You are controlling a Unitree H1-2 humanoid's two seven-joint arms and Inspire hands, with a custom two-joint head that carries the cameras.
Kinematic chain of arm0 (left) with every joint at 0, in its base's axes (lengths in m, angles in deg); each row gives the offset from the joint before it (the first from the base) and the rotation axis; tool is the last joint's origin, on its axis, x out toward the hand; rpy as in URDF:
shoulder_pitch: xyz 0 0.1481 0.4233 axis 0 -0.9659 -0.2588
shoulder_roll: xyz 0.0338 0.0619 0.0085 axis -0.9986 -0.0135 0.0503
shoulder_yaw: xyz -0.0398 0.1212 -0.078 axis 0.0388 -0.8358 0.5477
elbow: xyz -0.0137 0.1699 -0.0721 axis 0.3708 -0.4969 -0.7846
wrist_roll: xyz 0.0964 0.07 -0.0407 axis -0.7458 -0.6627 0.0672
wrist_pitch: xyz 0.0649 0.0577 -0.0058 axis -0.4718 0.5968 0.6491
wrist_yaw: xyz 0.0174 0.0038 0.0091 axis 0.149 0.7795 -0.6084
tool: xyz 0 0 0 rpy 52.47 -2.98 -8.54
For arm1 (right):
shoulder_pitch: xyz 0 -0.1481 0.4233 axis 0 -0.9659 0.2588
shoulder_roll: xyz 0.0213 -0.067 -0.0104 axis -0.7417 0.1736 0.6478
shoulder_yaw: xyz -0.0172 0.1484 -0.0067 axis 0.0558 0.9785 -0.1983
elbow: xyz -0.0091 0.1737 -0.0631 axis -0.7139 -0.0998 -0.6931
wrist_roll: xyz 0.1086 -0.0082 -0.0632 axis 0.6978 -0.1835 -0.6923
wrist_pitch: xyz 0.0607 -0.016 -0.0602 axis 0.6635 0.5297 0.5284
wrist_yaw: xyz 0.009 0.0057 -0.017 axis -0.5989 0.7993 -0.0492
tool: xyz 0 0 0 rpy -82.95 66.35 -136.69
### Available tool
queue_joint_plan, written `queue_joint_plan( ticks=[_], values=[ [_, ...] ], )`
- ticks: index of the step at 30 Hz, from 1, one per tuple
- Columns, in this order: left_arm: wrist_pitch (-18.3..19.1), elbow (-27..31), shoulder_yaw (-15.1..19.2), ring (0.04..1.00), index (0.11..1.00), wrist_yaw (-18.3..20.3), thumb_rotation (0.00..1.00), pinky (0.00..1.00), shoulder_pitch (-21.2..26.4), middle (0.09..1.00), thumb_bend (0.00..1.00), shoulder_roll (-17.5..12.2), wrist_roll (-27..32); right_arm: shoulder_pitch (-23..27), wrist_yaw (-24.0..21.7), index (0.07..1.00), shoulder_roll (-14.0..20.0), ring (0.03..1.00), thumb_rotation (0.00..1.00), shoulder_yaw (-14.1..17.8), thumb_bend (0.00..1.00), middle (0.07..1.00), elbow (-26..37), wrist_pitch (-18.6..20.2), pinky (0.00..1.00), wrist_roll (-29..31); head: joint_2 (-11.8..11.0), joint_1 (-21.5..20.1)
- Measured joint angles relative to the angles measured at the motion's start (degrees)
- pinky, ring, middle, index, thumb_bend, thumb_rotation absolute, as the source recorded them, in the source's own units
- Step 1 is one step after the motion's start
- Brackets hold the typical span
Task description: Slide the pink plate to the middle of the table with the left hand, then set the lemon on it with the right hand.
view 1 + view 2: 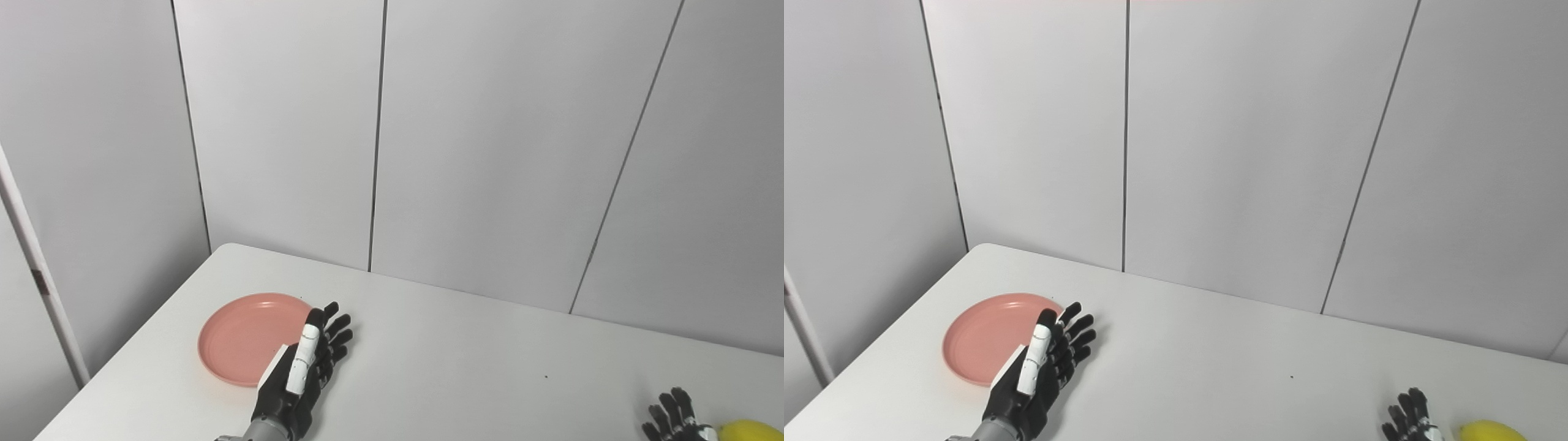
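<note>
A white table (465,355) was shown from above, w/ plain grey wall panels (490,153) behind it. A pink plate (245,337) was seen lying flat on the table's left side, near the left edge, well short of the middle. The left hand (303,373), black w/ a white-backed thumb, was raised at the plate's right rim, fingers (340,334) stretched out & spread apart, nothing held. The hand partly overlapped the rim in both views; whether it was touching the plate couldn't be told.

At the bottom right corner, a yellow lemon (1491,430) was seen on the table, cut off by the picture's lower edge. The right hand (1412,419) was placed just left of the lemon, only its dark fingertips (670,407) & part of the palm visible, fingers splayed upward & apart, nothing grasped. Contact between the hand & the lemon couldn't be made out. Plate & lemon were well apart, at opposite sides of the table.
</note>
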Motion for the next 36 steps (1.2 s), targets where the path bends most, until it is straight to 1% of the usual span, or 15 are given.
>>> queue_joint_plan(
  ticks=[2,6,9,12,14,17,20,22,24,26,28,31,36],
  values=[
    [0.4,0.2,0.0,1.0,1.0,-0.3,0.97,1.0,1.2,0.994,0.97,-1.0,1.9,-0.1,0.0,1.0,0.0,1.0,1.0,0.1,0.81,1.0,0.2,0.0,1.0,0.2,0.2,0.1],
    [1.1,0.2,-0.6,1.0,1.0,-2.5,0.96,1.0,2.8,0.996,0.97,-4.8,6.5,-0.2,-0.1,1.0,0.1,1.0,1.0,0.1,0.82,1.0,0.3,0.0,1.0,0.3,0.4,0.2],
    [1.1,0.1,-0.9,0.99,1.0,-4.0,0.95,1.0,3.7,0.974,0.97,-7.8,9.7,-0.4,-0.1,1.0,0.2,1.0,1.0,0.2,0.82,1.0,0.4,0.0,1.0,0.8,0.8,0.4],
    [1.1,-0.2,-0.5,0.982,1.0,-5.2,0.94,1.0,4.6,0.968,0.98,-9.7,11.5,-0.4,-0.2,1.0,0.3,1.0,1.0,0.2,0.82,1.0,0.4,0.1,1.0,1.3,1.0,0.4],
    [1.1,-0.8,0.2,0.976,0.999,-5.1,0.93,0.99,5.1,0.963,0.98,-10.5,12.6,-0.4,-0.2,1.0,0.3,1.0,1.0,0.2,0.82,1.0,0.4,0.1,1.0,1.5,1.1,0.4],
    [1.1,-3.5,2.1,0.968,0.983,-4.6,0.91,0.98,6.0,0.949,0.98,-11.6,13.4,-0.4,-0.2,1.0,0.3,1.0,1.0,0.2,0.83,1.0,0.5,0.1,1.0,1.6,1.1,0.4],
    [1.1,-5.6,4.7,0.961,0.978,-4.2,0.91,0.96,6.9,0.942,0.98,-12.2,14.0,-0.5,-0.2,1.0,0.3,1.0,1.0,0.2,0.84,1.0,0.6,0.1,1.0,1.6,1.2,0.4],
    [1.1,-6.8,5.5,0.965,0.98,-3.2,0.92,0.97,7.3,0.944,0.97,-13.2,13.9,-0.6,-0.3,1.0,0.4,1.0,1.0,0.2,0.83,1.0,0.6,0.1,1.0,1.7,1.2,0.4],
    [1.1,-8.4,6.5,0.968,0.98,-2.4,0.91,0.97,7.7,0.944,0.98,-14.1,13.9,-0.6,-0.4,1.0,0.4,1.0,1.0,0.2,0.83,1.0,0.6,0.1,1.0,2.0,1.2,0.4],
    [1.1,-9.1,7.4,0.979,0.984,-2.3,0.91,0.99,8.1,0.954,1.0,-14.6,13.6,-0.6,-0.4,1.0,0.5,1.0,1.0,0.2,0.83,1.0,0.6,0.1,1.0,2.0,1.2,0.4],
    [1.1,-10.2,7.7,0.994,0.997,-1.3,0.93,1.0,8.6,0.971,1.0,-15.2,13.3,-0.7,-0.4,1.0,0.5,1.0,1.0,0.2,0.84,1.0,0.6,0.1,1.0,2.0,1.1,0.4],
    [1.1,-12.2,8.5,0.991,1.0,0.1,0.94,1.0,9.4,0.973,1.0,-16.5,13.3,-0.6,-0.4,1.0,0.5,1.0,1.0,0.2,0.84,1.0,0.6,0.1,1.0,2.0,1.1,0.4],
    [1.0,-13.6,10.7,0.99,0.999,0.5,0.97,1.0,11.1,0.966,0.99,-18.7,12.9,-0.6,-0.4,1.0,0.6,1.0,1.0,0.2,0.84,1.0,0.5,0.1,1.0,2.0,1.1,0.4]
  ],
)
